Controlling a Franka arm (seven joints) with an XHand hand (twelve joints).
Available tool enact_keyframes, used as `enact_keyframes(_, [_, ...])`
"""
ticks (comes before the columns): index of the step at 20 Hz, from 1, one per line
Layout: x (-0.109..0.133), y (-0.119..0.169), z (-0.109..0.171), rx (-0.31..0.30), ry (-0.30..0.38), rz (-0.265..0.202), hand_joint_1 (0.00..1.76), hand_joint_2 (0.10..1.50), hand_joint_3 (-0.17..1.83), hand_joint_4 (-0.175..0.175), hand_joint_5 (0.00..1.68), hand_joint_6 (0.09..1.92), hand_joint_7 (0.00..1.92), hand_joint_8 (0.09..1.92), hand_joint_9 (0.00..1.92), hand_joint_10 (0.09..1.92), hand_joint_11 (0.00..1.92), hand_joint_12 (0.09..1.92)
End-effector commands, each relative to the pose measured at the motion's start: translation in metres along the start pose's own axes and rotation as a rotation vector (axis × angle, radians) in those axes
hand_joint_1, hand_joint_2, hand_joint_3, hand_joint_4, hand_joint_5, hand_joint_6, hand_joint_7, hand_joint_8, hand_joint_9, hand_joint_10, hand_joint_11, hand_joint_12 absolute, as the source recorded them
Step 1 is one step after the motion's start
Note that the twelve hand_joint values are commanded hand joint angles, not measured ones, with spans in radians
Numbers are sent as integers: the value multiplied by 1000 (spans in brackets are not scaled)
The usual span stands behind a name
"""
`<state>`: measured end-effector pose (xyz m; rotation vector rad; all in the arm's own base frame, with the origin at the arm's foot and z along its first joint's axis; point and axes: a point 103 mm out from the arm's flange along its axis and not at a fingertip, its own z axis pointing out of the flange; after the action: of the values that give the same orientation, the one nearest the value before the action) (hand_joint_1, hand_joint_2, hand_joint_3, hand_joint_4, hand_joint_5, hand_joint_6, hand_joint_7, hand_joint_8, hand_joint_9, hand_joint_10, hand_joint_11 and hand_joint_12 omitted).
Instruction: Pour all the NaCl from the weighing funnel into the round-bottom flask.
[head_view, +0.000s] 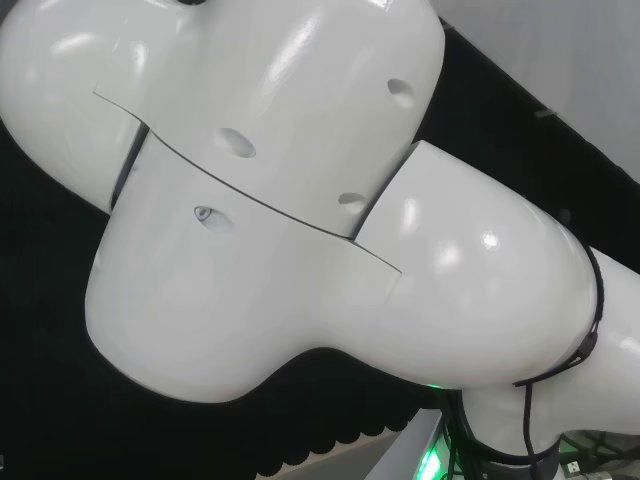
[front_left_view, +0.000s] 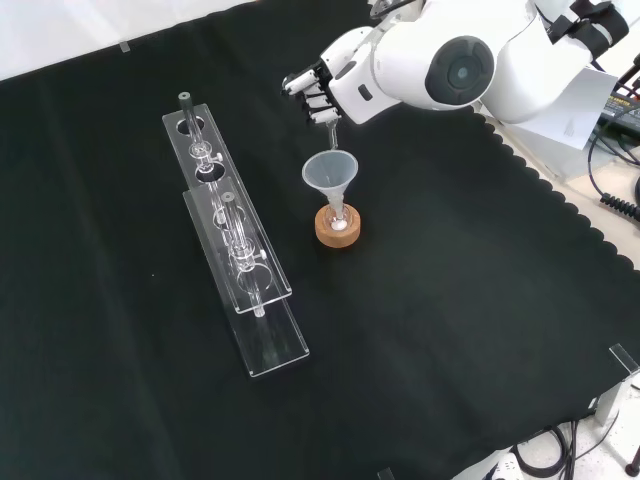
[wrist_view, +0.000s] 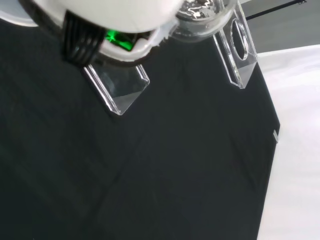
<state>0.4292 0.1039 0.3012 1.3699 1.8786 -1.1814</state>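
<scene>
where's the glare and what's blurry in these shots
Head view: bright highlights on the glossy white arm links, which block the bench. Front view: even light, the clear rack glints faintly against the black cloth. Wrist view: the white part of the hand is near and blurred, with a green glow.

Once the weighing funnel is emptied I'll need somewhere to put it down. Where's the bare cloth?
Front view: the widest bare cloth lies right of and below the cork ring, out to the scalloped edge. Another open stretch lies left of the clear racks. It is crowded between the racks and the funnel in the flask, and above, where the hand holds the weighing funnel over it.
</scene>
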Motion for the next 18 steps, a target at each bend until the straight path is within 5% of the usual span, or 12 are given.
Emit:
enact_keyframes(1, [-1, 2, 3, -28, 17, -61, 1276, 614, 766, 61, 1178, 856, 1325, 669, 1239, 382, 702, 1137])
enact_keyframes(18, [14, -1, -14, -23, -97, -53, 1277, 615, 764, 60, 1179, 852, 1327, 665, 1240, 380, 707, 1132])
